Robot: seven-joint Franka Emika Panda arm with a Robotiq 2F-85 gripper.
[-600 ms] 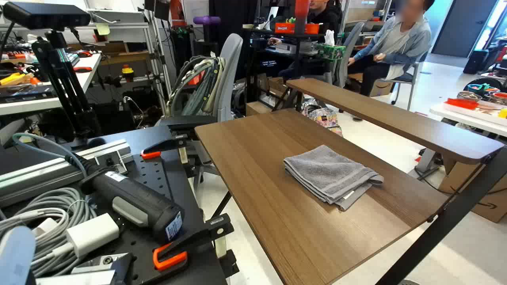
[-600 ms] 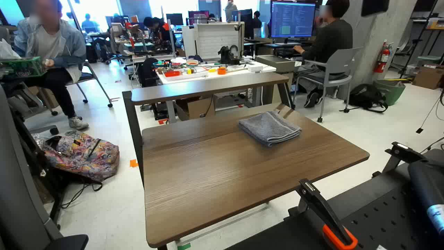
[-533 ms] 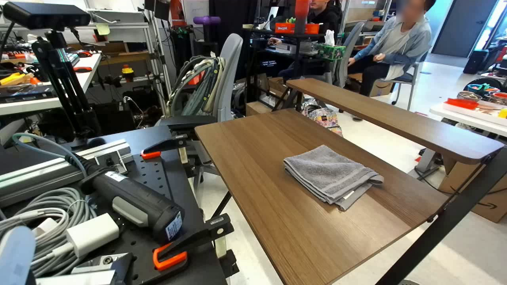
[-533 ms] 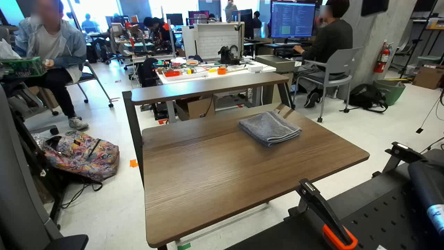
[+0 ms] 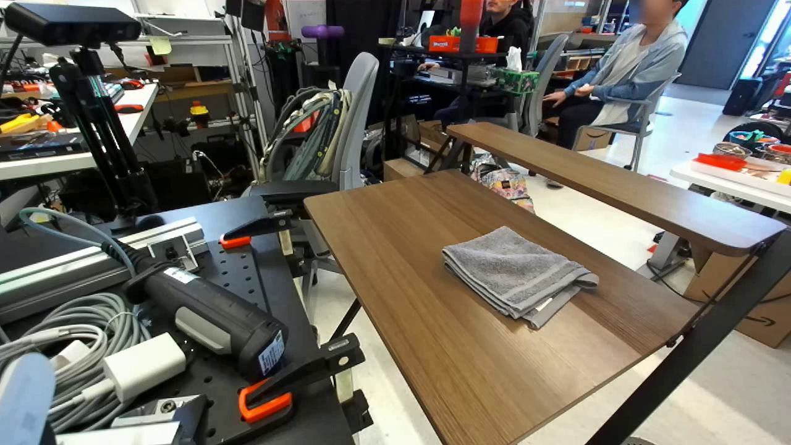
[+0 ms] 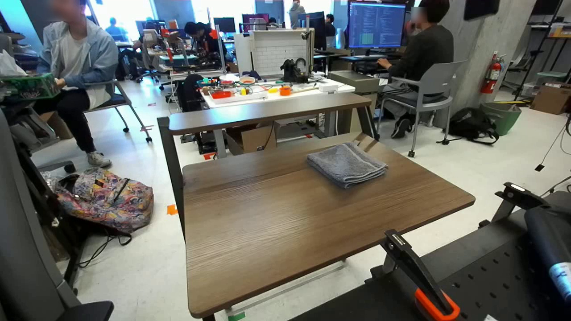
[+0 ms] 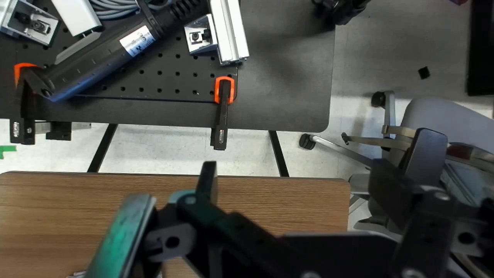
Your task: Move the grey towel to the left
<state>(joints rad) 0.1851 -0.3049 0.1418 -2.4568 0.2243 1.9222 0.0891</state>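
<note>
Gripper (image 7: 293,189) of mine is spread wide, and you can see the brown desk (image 7: 50,216) through the gap in the wrist view. As for the grey towel (image 6: 345,164), in both exterior views it's lying folded on the desk, closer to the long edge with the raised shelf (image 5: 618,184) and toward one end. Along the desk's opposite long edge, across a strip of floor (image 7: 173,150), sits a black table (image 7: 283,108) with two orange-tipped clamps (image 7: 222,123) on the side facing the desk, plus a chunky black handheld gadget (image 7: 98,63) lying on top. An office chair (image 5: 358,111) is parked just past the desk's other end, and a seated person (image 6: 78,67) is well apart from the desk.
</note>
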